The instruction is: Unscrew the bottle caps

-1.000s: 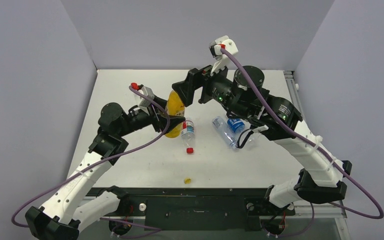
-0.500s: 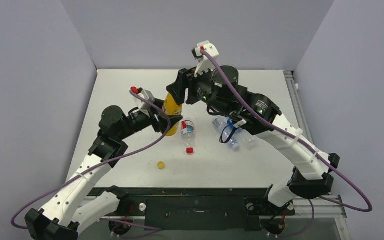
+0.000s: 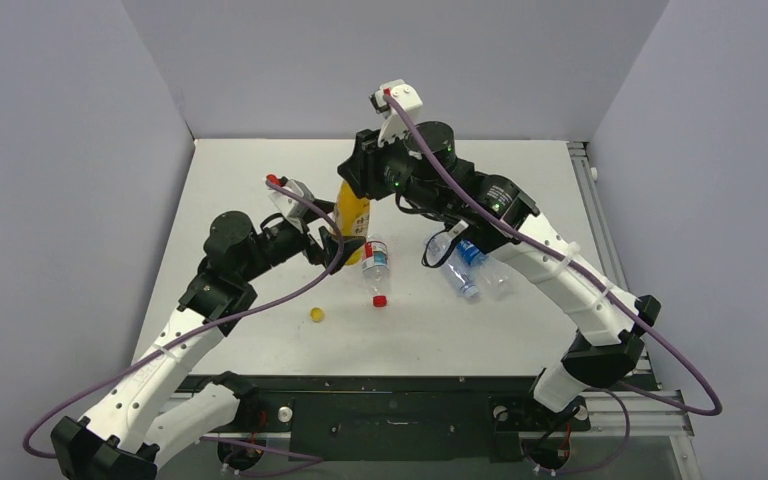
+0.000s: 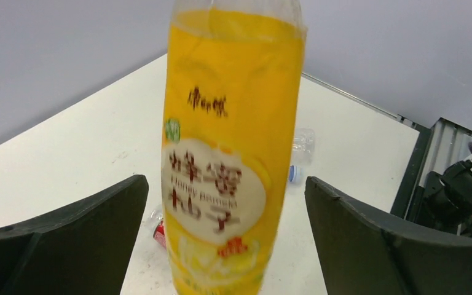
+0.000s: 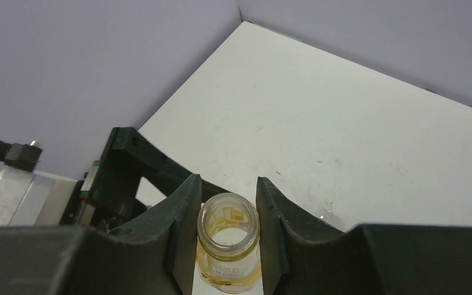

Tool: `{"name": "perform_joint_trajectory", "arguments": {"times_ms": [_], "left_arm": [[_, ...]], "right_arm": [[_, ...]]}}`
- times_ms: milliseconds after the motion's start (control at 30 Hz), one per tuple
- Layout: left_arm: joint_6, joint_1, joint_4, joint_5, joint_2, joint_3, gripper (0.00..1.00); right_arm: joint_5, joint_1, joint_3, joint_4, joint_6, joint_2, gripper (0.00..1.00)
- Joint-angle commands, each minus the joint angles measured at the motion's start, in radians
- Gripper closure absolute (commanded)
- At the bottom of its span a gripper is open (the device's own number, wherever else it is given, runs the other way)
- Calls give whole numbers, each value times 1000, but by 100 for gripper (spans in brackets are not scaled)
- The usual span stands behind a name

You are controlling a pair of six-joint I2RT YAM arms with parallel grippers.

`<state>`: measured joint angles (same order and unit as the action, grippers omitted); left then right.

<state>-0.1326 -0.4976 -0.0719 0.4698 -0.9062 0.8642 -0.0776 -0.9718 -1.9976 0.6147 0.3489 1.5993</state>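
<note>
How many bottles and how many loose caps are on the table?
Bottles: 3 (red-capped bottle, blue-label bottle, plain clear bottle)
Loose caps: 1 (yellow cap)
Total: 4

light: bright, even | shadows: soft | blur: juice bottle point(image 4: 230, 153) close-up

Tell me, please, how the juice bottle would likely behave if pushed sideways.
The juice bottle is tall and narrow, and looks empty, so it probably feels light and tilts easily. Its neck is uncapped, but tipping would likely spill little or nothing. The right fingers flanking the neck may steady it.
</note>
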Motion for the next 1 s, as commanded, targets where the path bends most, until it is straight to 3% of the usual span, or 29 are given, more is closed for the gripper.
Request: {"name": "perform_joint_trajectory", "arguments": {"times_ms": [0,300,600,967], "left_arm": [[58,0,88,-122,8,31,3],[149,8,238,-309,48,-23,3],[199,13,325,-255,47,8,3],[232,20,364,-201,26,32,3]], "right_arm": [[-46,81,-4,-23,-62,1,100],[-201,183,61,-230,-242,105,100],[-244,323,70,-513,-226,338,100],[-245,417,-68,-626,-109,591,100]]}}
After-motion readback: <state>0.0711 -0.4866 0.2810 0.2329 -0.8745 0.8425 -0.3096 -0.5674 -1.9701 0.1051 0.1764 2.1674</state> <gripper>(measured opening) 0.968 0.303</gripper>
